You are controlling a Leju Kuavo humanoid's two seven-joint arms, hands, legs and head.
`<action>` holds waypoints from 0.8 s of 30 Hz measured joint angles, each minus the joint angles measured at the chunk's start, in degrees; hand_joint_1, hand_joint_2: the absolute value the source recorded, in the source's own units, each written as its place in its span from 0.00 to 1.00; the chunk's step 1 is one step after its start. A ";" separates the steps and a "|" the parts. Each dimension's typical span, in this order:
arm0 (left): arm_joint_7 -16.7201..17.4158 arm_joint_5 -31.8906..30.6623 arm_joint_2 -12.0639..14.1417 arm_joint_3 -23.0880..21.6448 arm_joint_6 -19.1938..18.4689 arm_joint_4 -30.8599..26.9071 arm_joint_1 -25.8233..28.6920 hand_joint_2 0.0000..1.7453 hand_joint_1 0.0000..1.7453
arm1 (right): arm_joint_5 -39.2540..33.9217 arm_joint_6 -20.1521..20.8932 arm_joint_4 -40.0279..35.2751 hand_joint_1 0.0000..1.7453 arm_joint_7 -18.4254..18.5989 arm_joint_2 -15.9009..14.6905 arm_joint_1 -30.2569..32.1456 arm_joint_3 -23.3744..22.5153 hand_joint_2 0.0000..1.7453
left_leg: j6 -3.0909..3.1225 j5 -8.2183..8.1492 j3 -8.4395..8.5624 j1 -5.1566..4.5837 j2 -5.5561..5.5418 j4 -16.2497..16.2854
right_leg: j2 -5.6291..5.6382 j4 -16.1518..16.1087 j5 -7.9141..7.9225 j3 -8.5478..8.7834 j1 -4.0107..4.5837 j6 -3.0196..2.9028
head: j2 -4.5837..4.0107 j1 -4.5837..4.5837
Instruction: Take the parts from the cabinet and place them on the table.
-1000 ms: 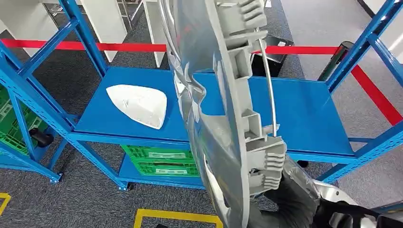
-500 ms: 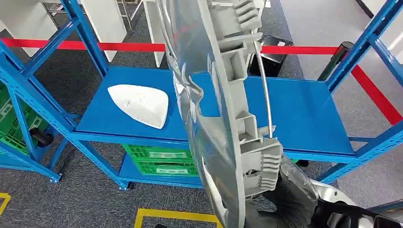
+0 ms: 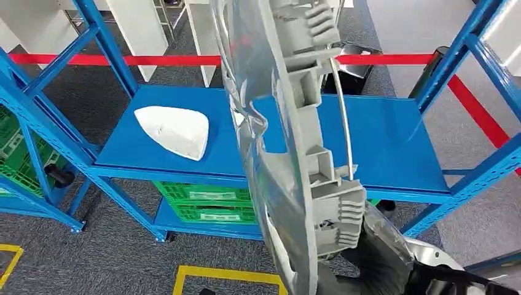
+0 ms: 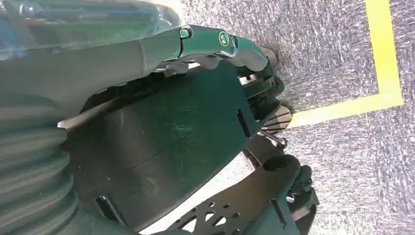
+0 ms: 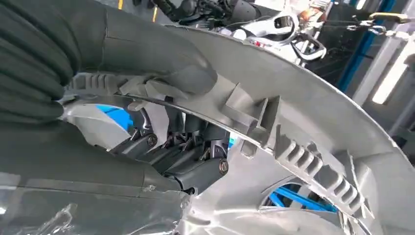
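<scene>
The right hand [image 3: 375, 258] gripped the hubcap [image 3: 276, 141] by its lower rim, low and right of centre in the head view. In the right wrist view the hand [image 5: 166, 122] had its thick grey thumb [image 5: 161, 66] pressed on the ribbed rim of the hubcap [image 5: 303, 127] while the darker fingers [image 5: 195, 166] curled in behind the rim. The hubcap stood nearly on edge, raised in front of the camera, its silver face turned to the robot's left and its grey back with clips [image 3: 335, 215] and a wire ring [image 3: 344, 117] turned to the right. It was held clear of the rack, touching nothing but the hand.

The left hand [image 4: 215, 46] hung low beside the robot's body over grey carpet; its fingers were too poorly seen to tell whether they were apart or curled, and nothing showed in them.

Beyond the hubcap stood a blue rack [image 3: 393, 141]. On its shelf, towards the left, lay a white cover [image 3: 174, 130], flat and well apart from the hubcap. Under the shelf sat a green crate [image 3: 203, 203], with another green crate [image 3: 12, 166] in the rack at far left. Yellow tape [image 3: 227, 275] marked the carpet just before the rack, and a red barrier belt ran above the floor behind it.
</scene>
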 joint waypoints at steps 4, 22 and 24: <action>-0.05 0.00 0.07 0.22 -0.02 0.00 -0.48 1.00 0.00 | -0.26 -0.02 0.00 1.00 0.04 0.00 0.00 -0.04 1.00 | -0.51 -9.46 -3.36 0.01 0.04 14.83 | -0.33 0.30 1.25 -1.94 0.53 -1.01 | 0.00 -0.92; -0.96 0.09 -0.22 0.50 -0.13 0.00 0.62 1.00 0.00 | 1.77 -1.07 -0.04 1.00 1.31 -0.02 0.34 0.31 1.00 | 2.72 2.23 1.01 -0.38 0.54 -3.05 | -0.30 14.87 -2.48 -6.50 0.34 2.63 | 0.00 -0.05; -1.09 0.11 -0.33 0.65 0.22 0.00 0.45 1.00 0.00 | 2.36 -1.53 -0.35 1.00 1.49 -0.02 0.33 0.35 1.00 | 2.24 2.70 -0.33 -0.36 0.51 -2.08 | -0.37 5.07 -0.54 0.67 0.18 2.46 | 0.00 0.02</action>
